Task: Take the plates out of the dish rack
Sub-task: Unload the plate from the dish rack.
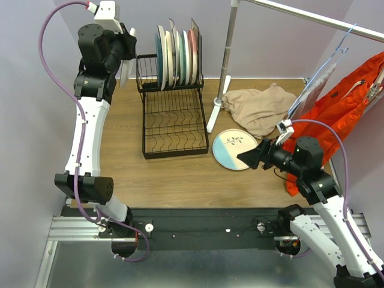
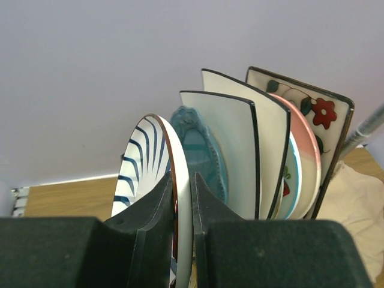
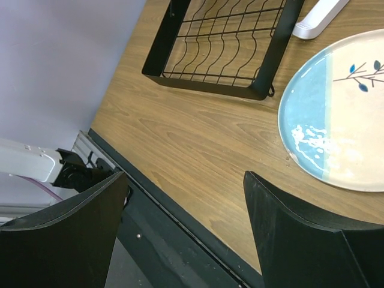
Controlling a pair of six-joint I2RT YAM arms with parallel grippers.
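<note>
Plate [image 2: 141,174], striped, in left pincer [image 2: 182,183], seemingly beside rack [image 1: 174,123]; right pincer [image 3: 186,180] agape, empty.

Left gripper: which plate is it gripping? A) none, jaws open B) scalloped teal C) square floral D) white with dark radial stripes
D: in the left wrist view the left gripper pinches the rim of the striped plate, which is held in the air to the left of the row.

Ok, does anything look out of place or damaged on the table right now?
One oddity: a beige cloth lies crumpled on the table, right by the unloaded cream-blue plate. The racked plates stand upright; no breakage or spill shows.
</note>
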